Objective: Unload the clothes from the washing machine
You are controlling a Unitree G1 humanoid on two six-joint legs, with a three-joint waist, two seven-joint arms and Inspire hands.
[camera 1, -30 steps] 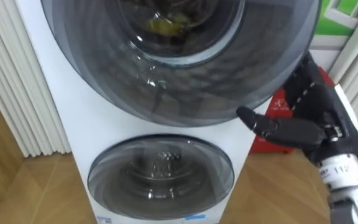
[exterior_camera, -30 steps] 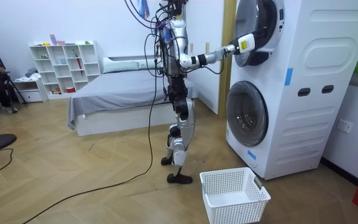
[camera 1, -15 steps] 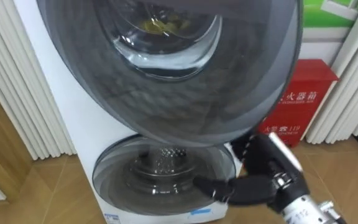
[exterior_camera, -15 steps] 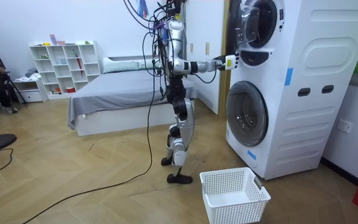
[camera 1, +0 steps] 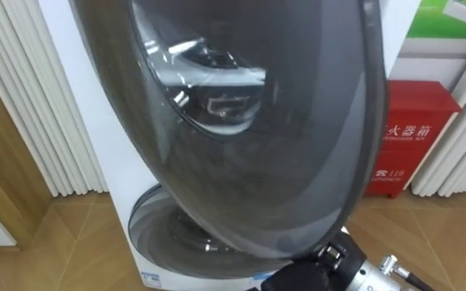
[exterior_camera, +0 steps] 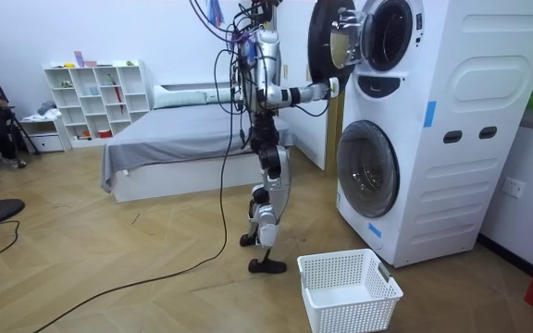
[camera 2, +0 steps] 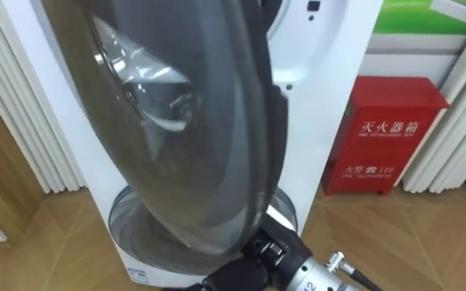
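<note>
Before the stacked white washing machine point(exterior_camera: 470, 120) the robot stands upright on the wooden floor, its right arm stretched forward at chest height to the upper door point(camera 1: 241, 145). That round, dark-tinted door stands part open, hinged on the side nearer the robot's left, and in the right eye view it is seen almost edge-on, so its free edge has cleared the machine's front. The right hand point(camera 1: 298, 279) sits at the door's lower rim, where the reach is shortest and a sideways pull turns the door most readily. Whether it grips the rim or only presses against it cannot be told, since the door and the picture's edge cut it off. The lower door point(camera 1: 160, 226) is closed and plays no part. The clothes cannot be clearly made out: a yellowish patch beside the upper opening in the room view may be laundry, and they are judged to lie in the upper drum. A white basket point(exterior_camera: 340, 277) waits on the floor near the machine's foot, presumably to receive them. A red box point(camera 1: 415, 137) stands beside the machine. Opening is the step in hand; the door probably needs to swing wider before an arm can enter.
</note>
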